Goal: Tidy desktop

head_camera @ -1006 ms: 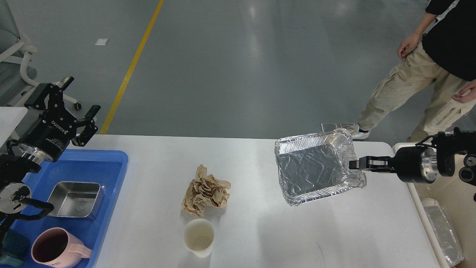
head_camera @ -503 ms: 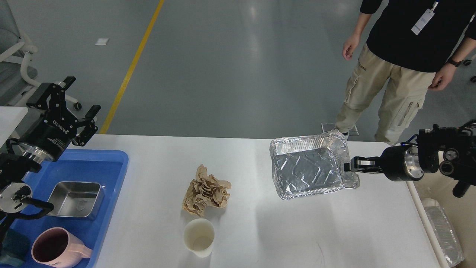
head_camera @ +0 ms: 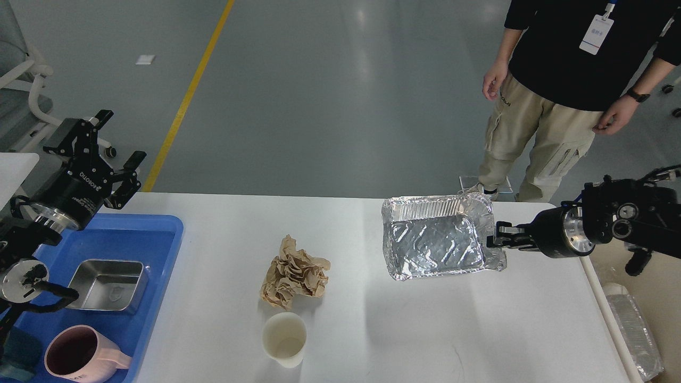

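Right gripper [head_camera: 497, 242] is clamped on the right-hand rim of the foil tray [head_camera: 433, 244], fingers pinching the crumpled edge with no visible gap between them. One second ago the same tray hung tilted, its open face turned toward the camera and its lower edge further to the right; it now sits nearly level and has shifted left and toward the far edge of the desktop [head_camera: 372, 330]. Its base hangs above the surface. For the task this reads as a carry that is not progressing toward the cream-coloured bin [head_camera: 638, 298] at the right edge (a foil item already lies in it), so the tray is judged still to be disposed of. Left gripper [head_camera: 104, 154] hovers above the far corner of the blue tray [head_camera: 165, 239], fingers spread apart and holding nothing. That tray holds a steel container [head_camera: 109, 284] and a pink mug [head_camera: 80, 354]. Crumpled brown paper [head_camera: 292, 274] and a paper cup [head_camera: 284, 338] remain loose on the desktop, near each other and well apart from the foil tray. A person [head_camera: 558, 96] stands beyond the far right corner of the desktop.
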{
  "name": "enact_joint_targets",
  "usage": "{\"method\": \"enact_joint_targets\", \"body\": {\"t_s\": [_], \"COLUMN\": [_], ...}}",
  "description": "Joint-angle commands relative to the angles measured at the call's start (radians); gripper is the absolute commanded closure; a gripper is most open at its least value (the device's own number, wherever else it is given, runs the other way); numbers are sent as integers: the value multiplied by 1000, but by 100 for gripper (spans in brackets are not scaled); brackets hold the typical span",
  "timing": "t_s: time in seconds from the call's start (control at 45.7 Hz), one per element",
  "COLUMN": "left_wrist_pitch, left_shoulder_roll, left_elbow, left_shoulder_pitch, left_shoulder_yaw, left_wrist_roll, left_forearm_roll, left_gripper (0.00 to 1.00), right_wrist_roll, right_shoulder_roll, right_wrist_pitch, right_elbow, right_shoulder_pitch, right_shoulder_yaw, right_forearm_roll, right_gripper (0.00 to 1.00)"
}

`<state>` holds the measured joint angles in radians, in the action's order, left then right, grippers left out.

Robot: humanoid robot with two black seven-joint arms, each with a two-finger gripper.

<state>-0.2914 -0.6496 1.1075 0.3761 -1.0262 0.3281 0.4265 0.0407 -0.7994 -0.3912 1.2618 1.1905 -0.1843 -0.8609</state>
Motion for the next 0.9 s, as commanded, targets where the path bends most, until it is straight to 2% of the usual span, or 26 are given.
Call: {"method": "enact_joint_targets", "body": {"t_s": [0.0,0.394,0.634,0.787,0.875], "left_wrist_pitch": [15,31,47,31,-24], "left_shoulder_roll": [-1,-1,-24,-142,-218], "left_elbow": [0,0,9,22,41], "left_shoulder_pitch": [1,3,-6,3,4], "left_shoulder_yaw": [0,0,5,58,63], "left_wrist_roll": [-1,-1,-4,-17,-18], "left_forearm_roll": [52,97,175,196,196], "left_gripper": [3,3,3,3,3], "right_wrist_roll": [62,143,146,146,146], "right_shoulder_roll": [14,20,17,17,16], "right_wrist_pitch": [-11,-64,-67,-67,-67], "right_elbow": [-1,-4,-4,-4,-4], "right_shoulder_pitch": [23,49,54,54,54], "right_shoulder_yaw": [-17,-15,-15,-14,-14], "right_forearm_roll": [34,89,102,102,100], "right_gripper": [100,100,100,100,100]}}
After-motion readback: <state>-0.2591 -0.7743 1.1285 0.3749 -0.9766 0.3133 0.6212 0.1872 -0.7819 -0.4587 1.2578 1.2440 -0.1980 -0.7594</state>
